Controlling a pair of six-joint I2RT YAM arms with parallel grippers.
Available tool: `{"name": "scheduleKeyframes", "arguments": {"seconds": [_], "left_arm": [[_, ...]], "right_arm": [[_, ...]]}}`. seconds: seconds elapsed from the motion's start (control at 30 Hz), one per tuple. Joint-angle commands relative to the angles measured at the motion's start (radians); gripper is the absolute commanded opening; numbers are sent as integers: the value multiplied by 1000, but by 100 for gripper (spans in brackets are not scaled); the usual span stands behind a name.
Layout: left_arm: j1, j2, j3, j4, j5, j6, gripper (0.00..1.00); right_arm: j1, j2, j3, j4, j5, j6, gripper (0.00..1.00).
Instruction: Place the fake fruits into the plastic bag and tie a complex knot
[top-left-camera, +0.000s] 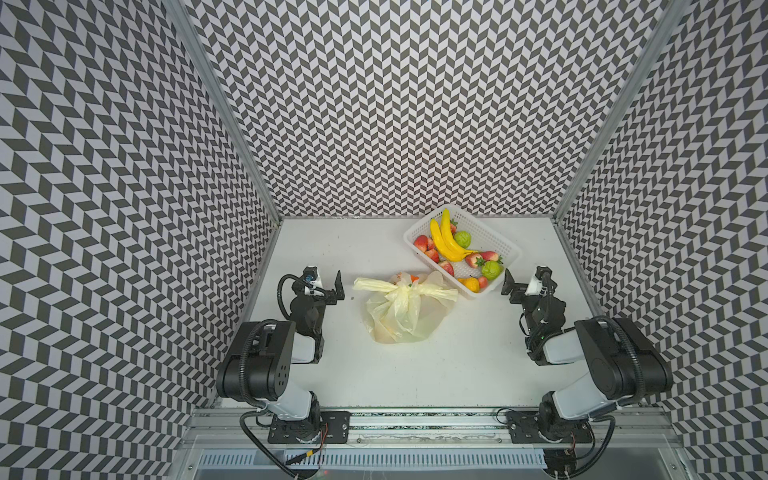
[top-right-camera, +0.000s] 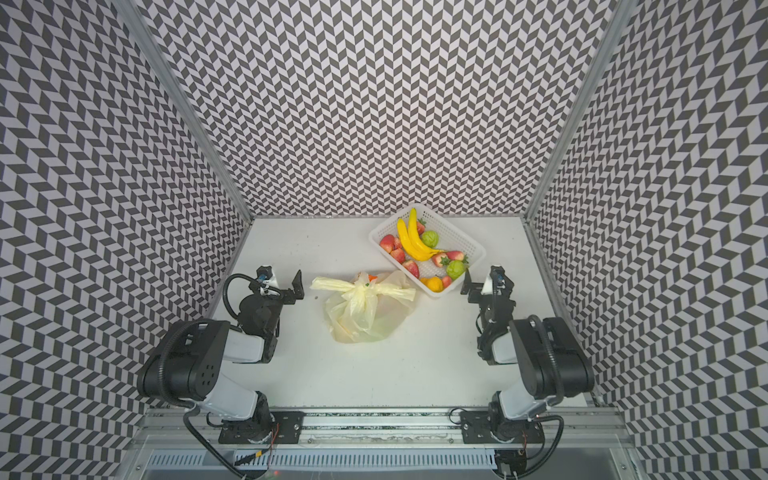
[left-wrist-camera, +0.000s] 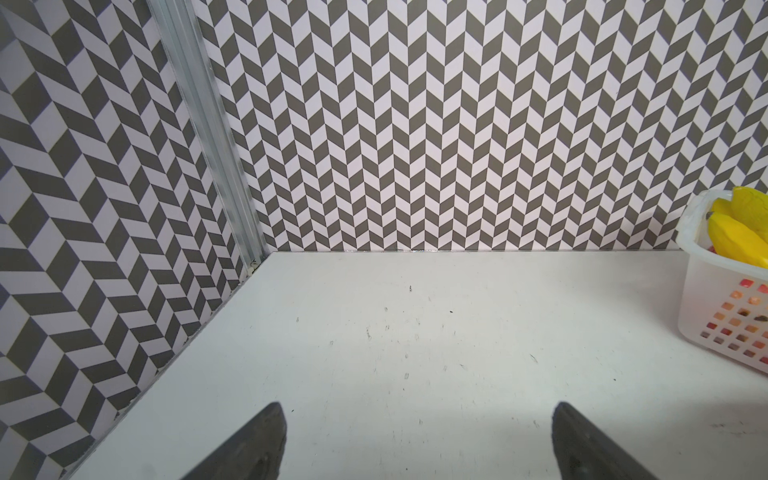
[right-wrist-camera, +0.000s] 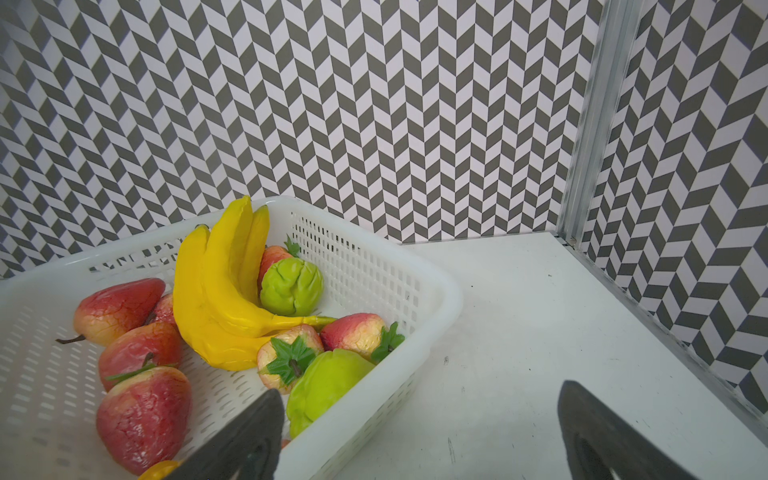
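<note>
**Robotics Lab Test Cell**

Looks like a purpose-built robot enclosure in a lab. Boxed in at 9, 12 and 3 o'clock by tall panels (top-left-camera: 415, 104) printed with a grey-and-white chevron pattern, joined at the corners by aluminium posts (top-left-camera: 225, 112). Floored with a plain white tabletop (top-left-camera: 415, 365), scuffed and speckled in the wrist views. Edged at 6 o'clock by an aluminium rail (top-left-camera: 424, 420) carrying the bolted bases of a left arm (top-left-camera: 266, 365) and a right arm (top-left-camera: 615, 365), both trailing ribbed cable hoses (top-left-camera: 279, 293). Stocked with props: plastic fruits (top-left-camera: 446, 243) in a white perforated basket (top-left-camera: 494, 235) at 1 o'clock.
</note>
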Motion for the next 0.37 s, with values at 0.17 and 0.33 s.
{"name": "scheduleKeyframes", "arguments": {"seconds": [0.17, 0.33], "left_arm": [[-6, -2, -4, 2, -11, 6, 100], [-1, -1, -2, -3, -2, 2, 100]], "right_arm": [[0, -2, -4, 50, -5, -11, 100], [0, -2, -4, 50, -4, -12, 100]]}}
